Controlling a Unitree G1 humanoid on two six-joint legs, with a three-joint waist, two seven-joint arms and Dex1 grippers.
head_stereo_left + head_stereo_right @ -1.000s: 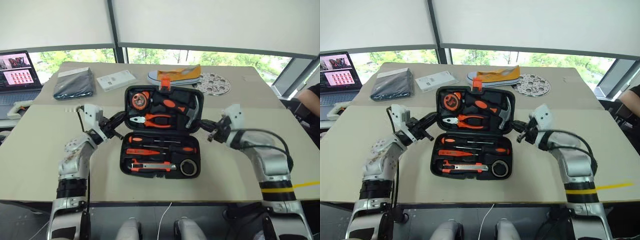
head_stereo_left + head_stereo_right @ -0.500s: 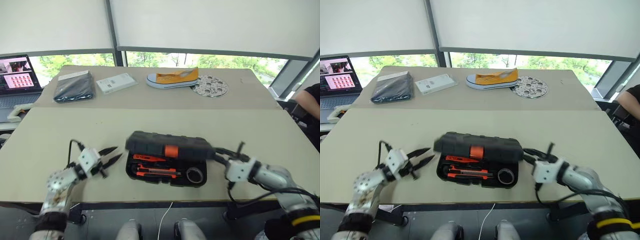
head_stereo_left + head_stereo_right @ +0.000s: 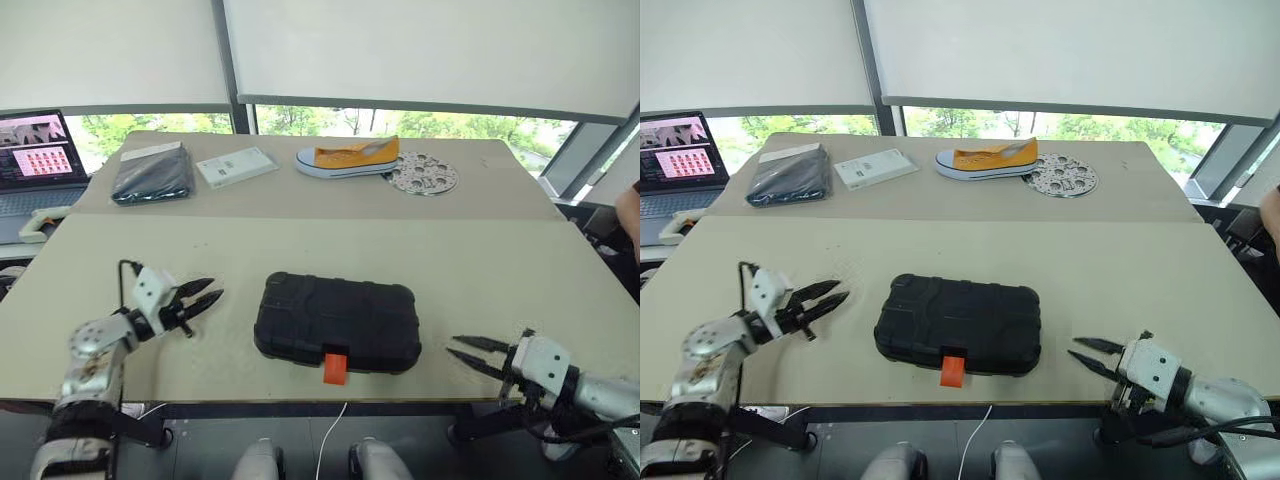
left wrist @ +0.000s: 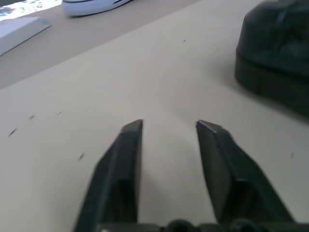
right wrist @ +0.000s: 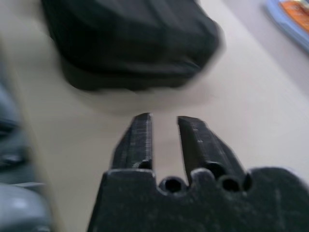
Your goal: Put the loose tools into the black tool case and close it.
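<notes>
Lid dropped shut; black tool case [image 3: 335, 322] ribbed, orange latch [image 3: 335, 367] forward; both claws released, empty.

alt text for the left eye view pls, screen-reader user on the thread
A closed black tool case lies on a beige table, its orange latch sticking out over the near edge. The left gripper and right gripper flank it, apart from it and holding nothing. Farther back lie a yellow shoe, a perforated disc, a white box, a dark pouch and a laptop.
</notes>
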